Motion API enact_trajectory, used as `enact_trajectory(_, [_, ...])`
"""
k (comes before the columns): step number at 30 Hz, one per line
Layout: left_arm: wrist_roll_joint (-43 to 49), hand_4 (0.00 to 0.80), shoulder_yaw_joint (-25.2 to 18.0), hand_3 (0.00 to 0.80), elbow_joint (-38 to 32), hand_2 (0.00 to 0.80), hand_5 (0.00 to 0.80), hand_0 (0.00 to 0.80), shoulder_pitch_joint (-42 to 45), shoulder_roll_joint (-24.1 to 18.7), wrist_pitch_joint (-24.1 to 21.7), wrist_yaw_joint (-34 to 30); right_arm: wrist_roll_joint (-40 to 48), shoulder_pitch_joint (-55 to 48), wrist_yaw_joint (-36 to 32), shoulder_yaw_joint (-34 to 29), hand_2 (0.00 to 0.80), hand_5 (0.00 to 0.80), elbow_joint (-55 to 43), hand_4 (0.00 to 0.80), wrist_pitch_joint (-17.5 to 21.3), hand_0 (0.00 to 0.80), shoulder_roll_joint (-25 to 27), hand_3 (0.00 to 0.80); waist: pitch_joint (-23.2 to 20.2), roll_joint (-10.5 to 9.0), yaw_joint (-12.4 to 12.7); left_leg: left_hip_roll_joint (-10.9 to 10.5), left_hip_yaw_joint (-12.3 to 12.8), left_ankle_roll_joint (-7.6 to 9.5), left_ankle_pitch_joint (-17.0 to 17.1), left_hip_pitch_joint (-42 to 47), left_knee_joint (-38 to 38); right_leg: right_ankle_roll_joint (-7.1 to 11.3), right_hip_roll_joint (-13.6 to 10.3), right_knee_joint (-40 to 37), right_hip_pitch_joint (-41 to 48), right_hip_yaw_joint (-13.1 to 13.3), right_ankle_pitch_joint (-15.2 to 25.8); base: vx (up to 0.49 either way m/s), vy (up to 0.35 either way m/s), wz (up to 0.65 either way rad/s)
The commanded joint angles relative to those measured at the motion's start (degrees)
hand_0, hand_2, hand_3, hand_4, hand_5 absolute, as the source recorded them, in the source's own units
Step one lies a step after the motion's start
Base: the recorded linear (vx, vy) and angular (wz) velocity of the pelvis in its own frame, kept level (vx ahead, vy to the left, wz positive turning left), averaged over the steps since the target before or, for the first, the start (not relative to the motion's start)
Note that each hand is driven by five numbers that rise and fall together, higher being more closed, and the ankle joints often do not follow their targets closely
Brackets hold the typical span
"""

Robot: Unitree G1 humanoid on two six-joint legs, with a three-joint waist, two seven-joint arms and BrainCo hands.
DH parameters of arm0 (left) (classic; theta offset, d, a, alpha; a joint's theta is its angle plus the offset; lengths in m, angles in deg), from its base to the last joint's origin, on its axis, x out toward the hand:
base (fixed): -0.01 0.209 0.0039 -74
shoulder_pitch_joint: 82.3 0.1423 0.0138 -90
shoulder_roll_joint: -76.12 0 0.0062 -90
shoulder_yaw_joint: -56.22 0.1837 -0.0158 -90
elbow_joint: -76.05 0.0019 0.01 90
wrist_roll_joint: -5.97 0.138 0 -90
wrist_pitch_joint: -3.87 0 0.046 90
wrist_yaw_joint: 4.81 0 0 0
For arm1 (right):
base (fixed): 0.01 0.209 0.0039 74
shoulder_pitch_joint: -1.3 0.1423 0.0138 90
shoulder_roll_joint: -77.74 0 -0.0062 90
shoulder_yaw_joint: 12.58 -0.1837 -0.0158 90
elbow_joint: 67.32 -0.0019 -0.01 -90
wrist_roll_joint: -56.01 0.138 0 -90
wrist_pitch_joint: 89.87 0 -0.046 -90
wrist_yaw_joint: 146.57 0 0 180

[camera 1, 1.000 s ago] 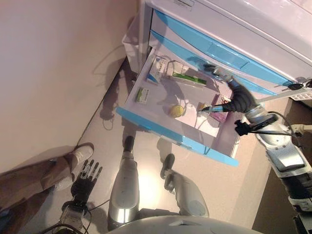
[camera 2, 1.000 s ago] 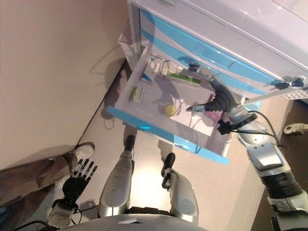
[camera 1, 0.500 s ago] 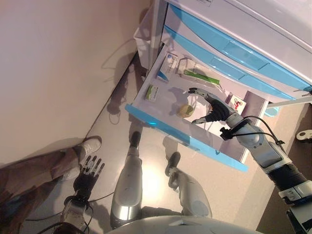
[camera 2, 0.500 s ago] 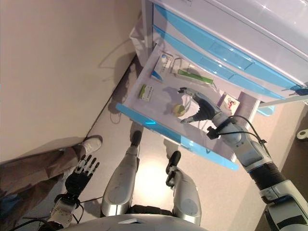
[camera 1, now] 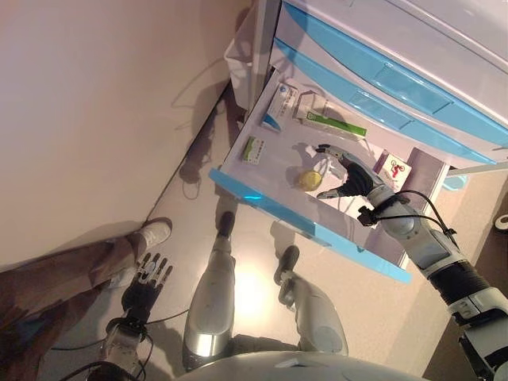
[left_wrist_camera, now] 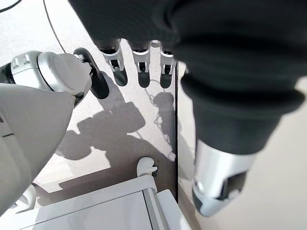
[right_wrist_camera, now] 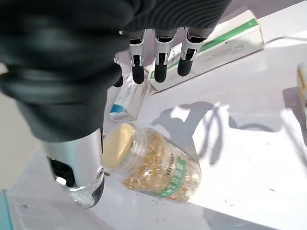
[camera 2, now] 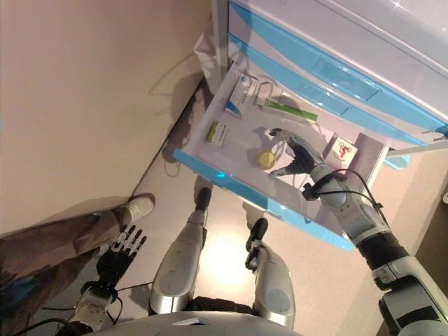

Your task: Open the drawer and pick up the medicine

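The white drawer (camera 1: 238, 163) with a blue front (camera 1: 270, 208) stands pulled out of the cabinet. In it lies a clear medicine bottle (right_wrist_camera: 153, 165) of yellow capsules with a cream cap, standing upright. My right hand (camera 1: 352, 177) hovers open just above and beside the bottle, fingers spread and thumb (right_wrist_camera: 76, 172) near the cap, not touching it. Beyond the fingers lies a long green-and-white box (right_wrist_camera: 225, 40). A small blue-and-white box (camera 1: 279, 105) and a small green box (camera 1: 253, 149) lie further left. My left hand (camera 1: 143, 278) hangs open near the floor.
Closed blue-fronted drawers (camera 1: 381, 79) sit above the open one. A red-and-white card (camera 1: 395, 169) lies at the drawer's right end. A person's leg and white shoe (camera 1: 147, 236) stand on the floor at the left, close to my left hand. A beige wall (camera 1: 95, 103) runs along the left.
My right hand has come down to just over the capsule bottle. The camera has shifted, so the whole scene sits differently.
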Motion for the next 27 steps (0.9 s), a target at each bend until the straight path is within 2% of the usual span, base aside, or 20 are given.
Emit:
enact_trajectory(1, [1.2, 0.000, 2.2, 0.000, -1.1, 0.000, 0.000, 0.000, 1.3, -0.4, -0.7, -0.4, 0.3, 2.4, 1.9, 2.7, 0.000, 0.000, -1.0, 0.000, 1.3, 0.000, 1.0, 0.000, -2.3, 0.52, 0.1, -2.0, 1.1, 1.02, -6.1, -1.7, 3.8, 1.15, -1.3, 1.0, -3.5, 0.4, 3.7, 0.000, 0.000, 0.00])
enact_trajectory(27, [1.6, 0.000, 3.1, 0.000, -1.2, 0.000, 0.000, 0.000, 0.5, 0.3, 0.2, -0.1, -2.2, 5.2, 0.3, 6.7, 0.000, 0.000, 5.5, 0.000, -1.7, 0.000, -1.4, 0.000, -1.9, 1.94, 0.6, -2.6, 0.8, 1.40, -5.9, -2.1, 4.3, 0.85, -2.1, 2.7, -4.8, 0.0, 3.5, 0.001, 0.002, 0.01])
